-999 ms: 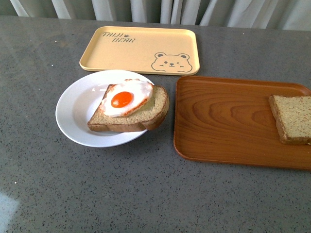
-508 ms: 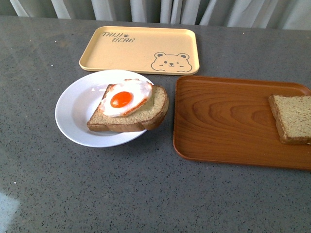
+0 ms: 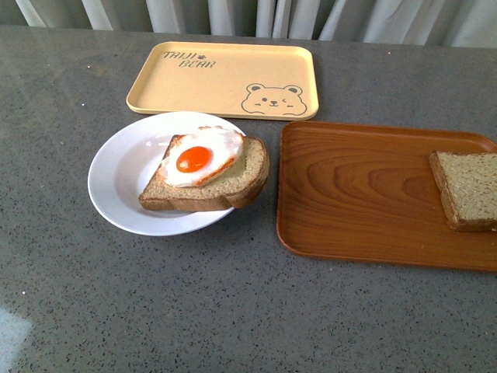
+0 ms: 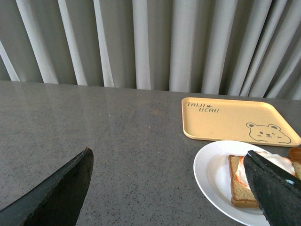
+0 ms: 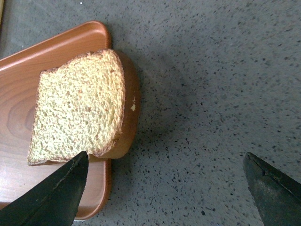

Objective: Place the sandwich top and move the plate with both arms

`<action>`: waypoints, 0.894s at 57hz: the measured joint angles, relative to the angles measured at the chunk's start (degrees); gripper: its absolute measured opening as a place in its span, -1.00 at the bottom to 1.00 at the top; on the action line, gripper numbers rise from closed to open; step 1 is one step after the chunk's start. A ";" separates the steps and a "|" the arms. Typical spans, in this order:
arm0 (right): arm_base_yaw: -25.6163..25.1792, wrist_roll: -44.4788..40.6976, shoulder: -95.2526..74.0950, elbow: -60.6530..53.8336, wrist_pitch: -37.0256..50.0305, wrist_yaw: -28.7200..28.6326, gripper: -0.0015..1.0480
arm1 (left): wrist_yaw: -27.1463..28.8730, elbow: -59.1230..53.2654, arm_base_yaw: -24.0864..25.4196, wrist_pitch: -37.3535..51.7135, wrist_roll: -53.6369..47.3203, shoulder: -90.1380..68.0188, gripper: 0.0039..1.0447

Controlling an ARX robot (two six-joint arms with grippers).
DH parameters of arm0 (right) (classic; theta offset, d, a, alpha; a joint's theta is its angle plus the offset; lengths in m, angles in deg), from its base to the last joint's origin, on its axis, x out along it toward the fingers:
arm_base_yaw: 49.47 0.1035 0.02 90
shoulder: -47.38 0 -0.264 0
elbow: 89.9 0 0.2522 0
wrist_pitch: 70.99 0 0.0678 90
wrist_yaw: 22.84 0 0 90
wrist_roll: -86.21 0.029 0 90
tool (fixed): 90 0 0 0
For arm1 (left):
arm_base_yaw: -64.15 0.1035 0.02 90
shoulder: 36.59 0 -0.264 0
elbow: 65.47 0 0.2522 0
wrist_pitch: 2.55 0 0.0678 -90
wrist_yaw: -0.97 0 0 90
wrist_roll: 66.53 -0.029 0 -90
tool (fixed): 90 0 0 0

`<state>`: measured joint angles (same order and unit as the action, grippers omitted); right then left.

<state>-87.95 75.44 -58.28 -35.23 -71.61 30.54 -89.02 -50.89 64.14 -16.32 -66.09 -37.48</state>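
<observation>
Only legible text: "TAIJI BEAR", printed in brown at one corner of the flat yellow rectangular plastic tray (image 3: 224, 79), diagonally opposite its bear-face print.

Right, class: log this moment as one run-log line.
sandwich top: on wooden tray | plate: holds egg slice | right claw: open | left claw: open

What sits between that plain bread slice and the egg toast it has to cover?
Nothing visible does. The sandwich top lies on the wooden tray; only its bare surface and a strip of table separate it from the plate.
</observation>
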 joint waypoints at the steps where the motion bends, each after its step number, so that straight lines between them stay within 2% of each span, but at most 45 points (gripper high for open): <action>1: 0.15 0.09 -0.31 0.11 0.09 0.04 0.82 | 0.00 0.00 0.00 0.00 0.00 0.00 0.83; 24: 4.87 2.29 -8.50 4.52 2.95 1.03 0.82 | 0.00 0.00 0.00 0.00 0.00 0.00 0.83; 40: 8.85 6.14 -10.12 6.01 4.52 0.74 0.74 | 0.00 0.00 0.00 0.00 0.00 0.00 0.83; 44: 9.77 6.95 -10.51 6.34 4.81 0.76 0.60 | 0.00 0.00 0.00 0.00 0.00 0.00 0.83; 51: 11.10 8.39 -11.21 6.91 5.16 0.94 0.24 | 0.00 0.00 0.00 0.00 0.00 0.00 0.83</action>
<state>-76.85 83.84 -69.50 -28.32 -66.45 31.48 -89.02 -50.89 64.14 -16.32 -66.09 -37.48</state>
